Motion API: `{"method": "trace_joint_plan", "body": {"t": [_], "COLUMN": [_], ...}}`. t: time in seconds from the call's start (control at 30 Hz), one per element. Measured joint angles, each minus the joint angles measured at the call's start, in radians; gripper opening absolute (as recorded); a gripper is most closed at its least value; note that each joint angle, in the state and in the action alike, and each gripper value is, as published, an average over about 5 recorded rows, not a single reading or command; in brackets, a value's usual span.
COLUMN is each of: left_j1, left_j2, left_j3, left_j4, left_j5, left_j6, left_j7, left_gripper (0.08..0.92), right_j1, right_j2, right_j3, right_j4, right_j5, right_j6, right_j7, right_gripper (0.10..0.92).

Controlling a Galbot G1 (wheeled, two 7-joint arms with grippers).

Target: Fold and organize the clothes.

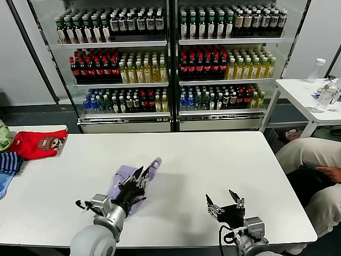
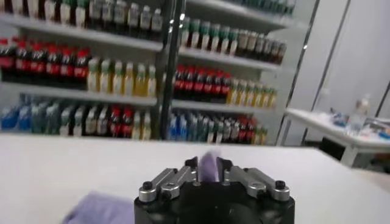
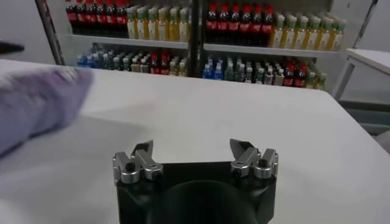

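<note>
The clothes here are a lavender T-shirt (image 1: 120, 178) held bunched above the white table (image 1: 213, 154), left of centre, with one narrow end (image 1: 155, 163) sticking out toward the far side. My left gripper (image 1: 142, 174) is raised with the shirt. In the left wrist view its fingers stand slightly apart with a strip of lavender fabric (image 2: 209, 165) between them. The shirt's print is hidden. My right gripper (image 1: 221, 198) hovers open and empty near the table's front edge, to the right of the shirt. In the right wrist view the shirt (image 3: 36, 103) lies off to one side of it.
A red garment (image 1: 37, 144), a striped blue one (image 1: 8, 162) and a green one (image 1: 4, 136) lie at the table's left end. Drinks fridges (image 1: 170, 64) stand behind. A seated person's legs (image 1: 311, 160) are at the right, near a small white side table (image 1: 303, 93).
</note>
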Motion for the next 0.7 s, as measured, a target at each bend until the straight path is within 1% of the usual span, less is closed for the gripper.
{"method": "trace_joint_plan", "body": {"t": [0.07, 0.17, 0.33, 0.47, 0.57, 0.7], "left_j1": [-0.018, -0.036, -0.036, -0.011, 0.016, 0.054], "left_j2": [0.005, 0.036, 0.114, 0.151, 0.160, 0.157], "left_j3": [-0.006, -0.047, -0.171, -0.252, -0.290, -0.327], "left_j4": [-0.009, -0.018, -0.003, 0.009, 0.013, 0.022], "left_j5": [0.011, 0.026, 0.047, 0.066, 0.081, 0.103], "left_j6": [-0.014, -0.036, -0.079, -0.117, -0.146, -0.180], "left_j7": [-0.006, -0.017, -0.028, -0.027, -0.022, -0.015], "left_gripper": [0.414, 0.500, 0.639, 0.756, 0.808, 0.822], "right_j1": [0.005, 0.019, 0.070, 0.139, 0.191, 0.251], "right_j2": [-0.007, -0.015, -0.010, 0.014, 0.042, 0.082], "right_j3": [0.009, 0.017, -0.001, -0.065, -0.140, -0.246], "right_j4": [-0.005, -0.017, -0.057, -0.104, -0.141, -0.196], "right_j5": [0.005, 0.015, 0.037, 0.066, 0.095, 0.141], "right_j6": [0.000, 0.000, -0.001, -0.002, -0.002, -0.002], "right_j7": [-0.005, -0.011, -0.009, 0.011, 0.037, 0.081], "right_gripper": [0.823, 0.823, 0.823, 0.823, 0.823, 0.823]}}
